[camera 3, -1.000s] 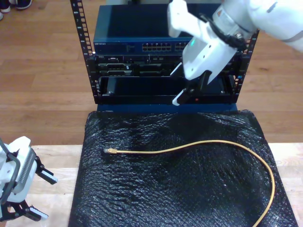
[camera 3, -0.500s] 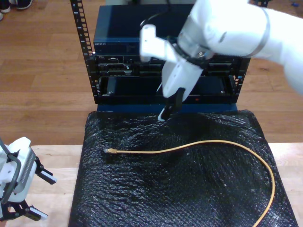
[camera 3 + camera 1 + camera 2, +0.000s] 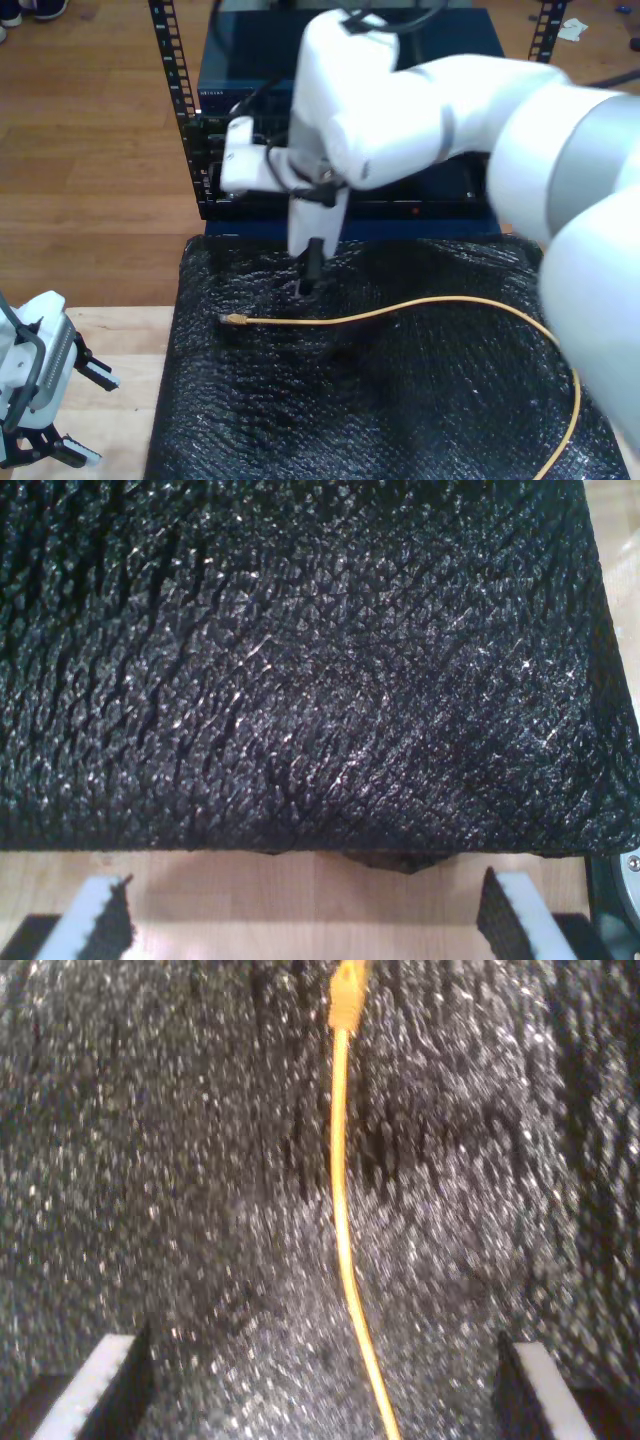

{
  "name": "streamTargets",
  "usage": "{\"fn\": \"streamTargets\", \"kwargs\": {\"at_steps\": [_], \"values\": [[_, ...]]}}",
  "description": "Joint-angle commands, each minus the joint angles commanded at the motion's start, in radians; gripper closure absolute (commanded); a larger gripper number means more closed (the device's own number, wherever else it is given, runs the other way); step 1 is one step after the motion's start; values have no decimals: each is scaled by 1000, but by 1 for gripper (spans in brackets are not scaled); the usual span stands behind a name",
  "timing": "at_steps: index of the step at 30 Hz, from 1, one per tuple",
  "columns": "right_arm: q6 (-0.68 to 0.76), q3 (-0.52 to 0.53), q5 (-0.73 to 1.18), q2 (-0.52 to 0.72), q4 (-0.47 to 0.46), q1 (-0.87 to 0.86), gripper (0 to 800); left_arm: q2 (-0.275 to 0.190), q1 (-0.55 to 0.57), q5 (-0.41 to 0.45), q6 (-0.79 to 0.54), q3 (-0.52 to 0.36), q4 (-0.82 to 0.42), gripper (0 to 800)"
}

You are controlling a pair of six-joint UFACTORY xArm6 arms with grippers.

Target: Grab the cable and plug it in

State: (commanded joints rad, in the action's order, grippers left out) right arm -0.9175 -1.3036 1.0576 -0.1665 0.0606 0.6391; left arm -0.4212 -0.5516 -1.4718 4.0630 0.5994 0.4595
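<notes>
Yellow cable [image 3: 420, 305] lying across black bubble mat [image 3: 400, 420], plug tip [image 3: 236, 320] toward nine o'clock in the exterior view, my second gripper [image 3: 320, 1390] wide open, empty, astride the cable above the mat, my first gripper [image 3: 300, 920] open, empty, over table [image 3: 300, 895] at mat's edge, server rack [image 3: 200, 130] at twelve o'clock holding switch [image 3: 240, 95].

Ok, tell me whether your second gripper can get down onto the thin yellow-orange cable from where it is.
Probably yes. My second gripper hangs open above the thin yellow-orange cable, which runs between its fingertips on the black bubble-wrap mat, with nothing between them.
</notes>
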Motion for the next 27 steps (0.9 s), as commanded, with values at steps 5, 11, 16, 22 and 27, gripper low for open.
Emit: {"fn": "streamTargets", "kwargs": {"at_steps": [5,11,16,22,27], "values": [[121,-15,-8,-35,-66,37,7,2,0,0,2,0,0,0],[269,-84,-8,-130,-141,80,8,2,0,0,2,0,0,0],[331,-140,-8,-210,-163,101,8,2,0,0,2,0,0,0],[350,-187,-8,-270,-164,103,21,2,0,0,2,0,0,0],[351,-213,-8,-310,-187,104,45,5,0,0,2,0,0,0]]}}
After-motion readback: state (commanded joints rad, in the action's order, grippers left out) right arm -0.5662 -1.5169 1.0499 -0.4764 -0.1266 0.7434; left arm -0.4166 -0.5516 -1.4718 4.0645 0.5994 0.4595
